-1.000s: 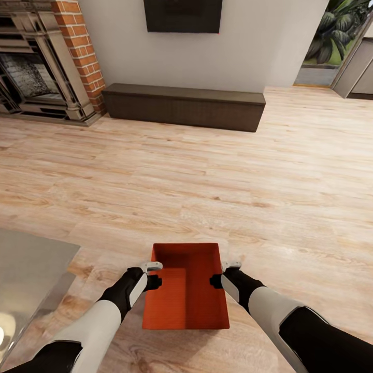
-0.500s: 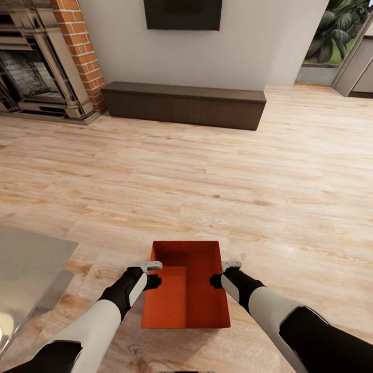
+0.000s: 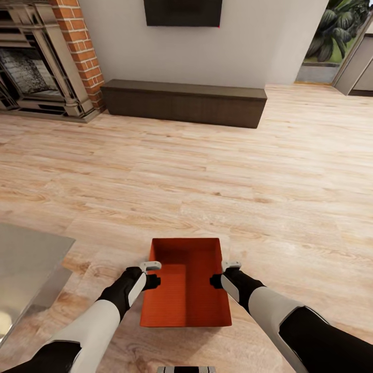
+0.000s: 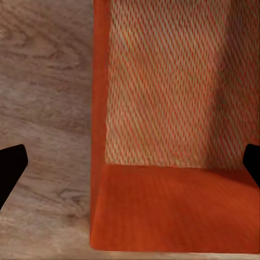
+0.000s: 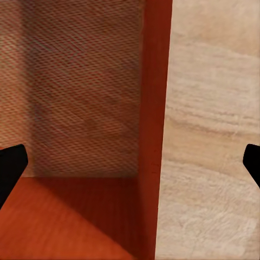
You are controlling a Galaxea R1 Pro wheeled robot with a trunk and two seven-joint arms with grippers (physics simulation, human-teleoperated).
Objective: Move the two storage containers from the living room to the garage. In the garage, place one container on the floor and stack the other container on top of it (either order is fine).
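Head view: storage container (image 3: 185,290) between left end effector (image 3: 150,274), right end effector (image 3: 221,273); both spread, straddling walls.

- left arm (image 3: 98,321): white forearm shell, black wrist and elbow sections
- right arm (image 3: 280,311): same white-black scheme
- fingers (image 4: 11,170): black; pale grey caps on the wrists

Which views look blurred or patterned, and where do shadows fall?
Head view: sharp; the container casts a soft shadow on the wood floor below it, and the grey table shows a glossy sheen. Left and right wrist views: close and soft, a moiré weave on the container's inside bottom, one corner shaded.
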